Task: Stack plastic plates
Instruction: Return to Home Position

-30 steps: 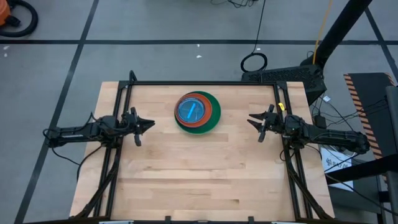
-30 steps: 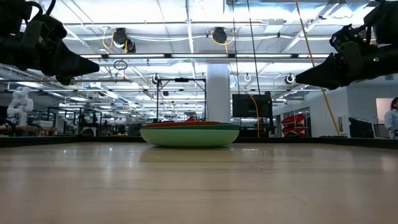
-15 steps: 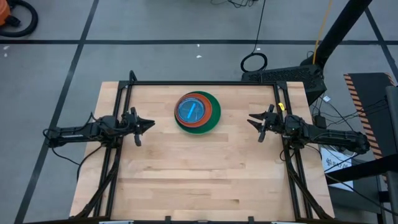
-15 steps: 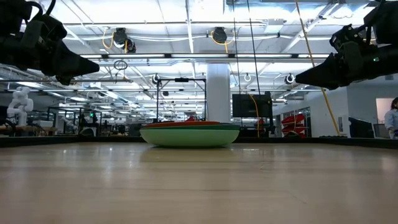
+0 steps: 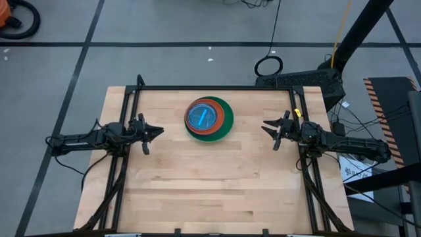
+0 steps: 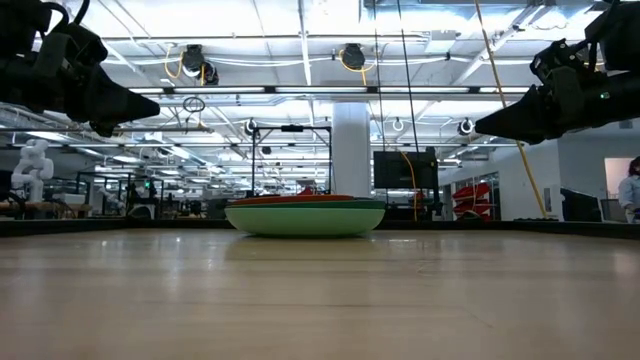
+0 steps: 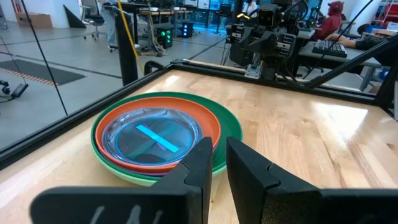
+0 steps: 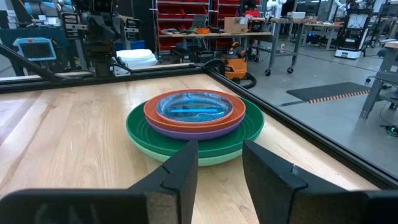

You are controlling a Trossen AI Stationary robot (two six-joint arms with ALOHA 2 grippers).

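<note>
The plastic plates stand in one stack (image 5: 209,118) on the far middle of the table. A light green plate (image 8: 205,155) is at the bottom, then dark green (image 7: 227,121), purple, red-orange (image 8: 186,121) and translucent blue (image 7: 152,134) on top. Other plates do not show. My left gripper (image 5: 160,131) hovers left of the stack, raised above the table (image 6: 155,103), fingers a narrow gap apart (image 7: 216,149). My right gripper (image 5: 265,126) hovers right of the stack (image 6: 480,128), open (image 8: 220,149). Both point at the stack.
A black frame rail (image 5: 210,87) runs along the table's far edge and down both sides. The near half of the wooden table top (image 5: 210,191) is bare wood. Cables and a stand (image 5: 299,79) lie beyond the far right corner.
</note>
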